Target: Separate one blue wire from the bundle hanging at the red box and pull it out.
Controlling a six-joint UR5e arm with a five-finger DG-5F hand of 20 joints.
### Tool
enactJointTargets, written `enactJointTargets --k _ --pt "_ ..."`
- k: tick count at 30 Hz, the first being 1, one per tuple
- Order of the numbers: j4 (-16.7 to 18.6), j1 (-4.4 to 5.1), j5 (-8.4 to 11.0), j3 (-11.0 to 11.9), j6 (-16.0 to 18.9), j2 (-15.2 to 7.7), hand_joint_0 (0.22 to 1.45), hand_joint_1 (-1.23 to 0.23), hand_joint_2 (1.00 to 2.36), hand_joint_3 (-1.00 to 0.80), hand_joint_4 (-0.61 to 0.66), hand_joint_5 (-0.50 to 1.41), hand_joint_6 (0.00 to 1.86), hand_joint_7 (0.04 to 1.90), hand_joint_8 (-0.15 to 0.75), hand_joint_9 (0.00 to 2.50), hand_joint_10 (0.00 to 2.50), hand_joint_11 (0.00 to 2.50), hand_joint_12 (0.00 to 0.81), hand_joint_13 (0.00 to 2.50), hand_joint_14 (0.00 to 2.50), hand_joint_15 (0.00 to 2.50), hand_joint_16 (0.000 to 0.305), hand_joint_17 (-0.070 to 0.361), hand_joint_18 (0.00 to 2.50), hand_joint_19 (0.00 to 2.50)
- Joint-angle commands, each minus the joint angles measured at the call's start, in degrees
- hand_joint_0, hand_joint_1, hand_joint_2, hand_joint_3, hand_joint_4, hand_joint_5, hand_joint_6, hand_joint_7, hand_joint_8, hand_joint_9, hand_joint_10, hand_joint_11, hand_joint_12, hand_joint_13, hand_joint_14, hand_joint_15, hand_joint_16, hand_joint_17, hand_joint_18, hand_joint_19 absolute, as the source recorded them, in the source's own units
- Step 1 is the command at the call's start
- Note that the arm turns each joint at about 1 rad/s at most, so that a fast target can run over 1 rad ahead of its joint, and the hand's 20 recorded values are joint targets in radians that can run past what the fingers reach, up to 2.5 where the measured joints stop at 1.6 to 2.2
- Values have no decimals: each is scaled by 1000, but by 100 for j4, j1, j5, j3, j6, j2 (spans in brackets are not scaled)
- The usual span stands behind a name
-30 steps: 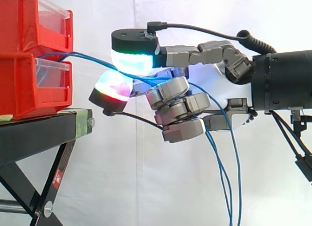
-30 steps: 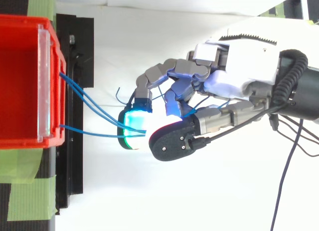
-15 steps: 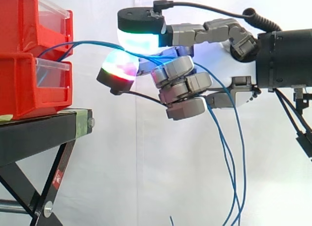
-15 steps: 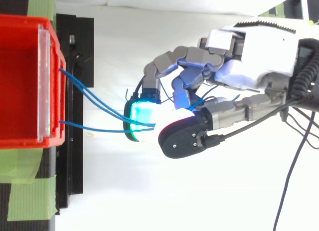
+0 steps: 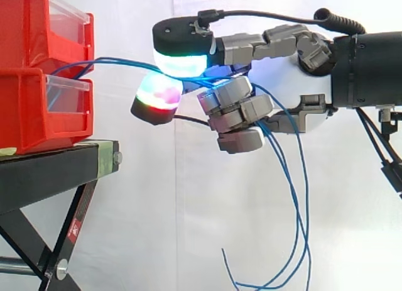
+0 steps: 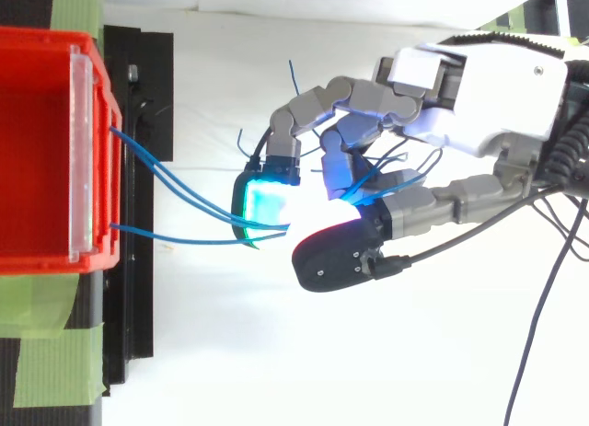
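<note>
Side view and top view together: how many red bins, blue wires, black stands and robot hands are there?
red plastic bins: 2
thin blue wires: 3
black metal stand: 1
robot hand: 1
total: 7

No legible text.
One small red sticker [image 5: 74, 227] sits on a leg of the black stand [image 5: 50, 178], lower left of the side view; its print is too small to read.
</note>
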Motion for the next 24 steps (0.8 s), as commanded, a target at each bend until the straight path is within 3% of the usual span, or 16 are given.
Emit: enactJointTargets --k 1,13,24 --pt "0 -11 -9 -7 -80 2 692 -869 1028 -143 234 -207 842 980 306 694 1287 1304 351 695 2234 1282 39 88 1060 1548" --pt "18 -64 -18 1 -291 20 720 -905 1028 -158 231 -214 852 997 301 648 1284 1324 351 640 2269 1294 38 85 1001 1530" --pt "18 -108 -18 1 -897 187 725 -988 1018 -283 237 -235 862 990 300 569 1329 1318 354 590 2282 1323 38 85 945 1452"
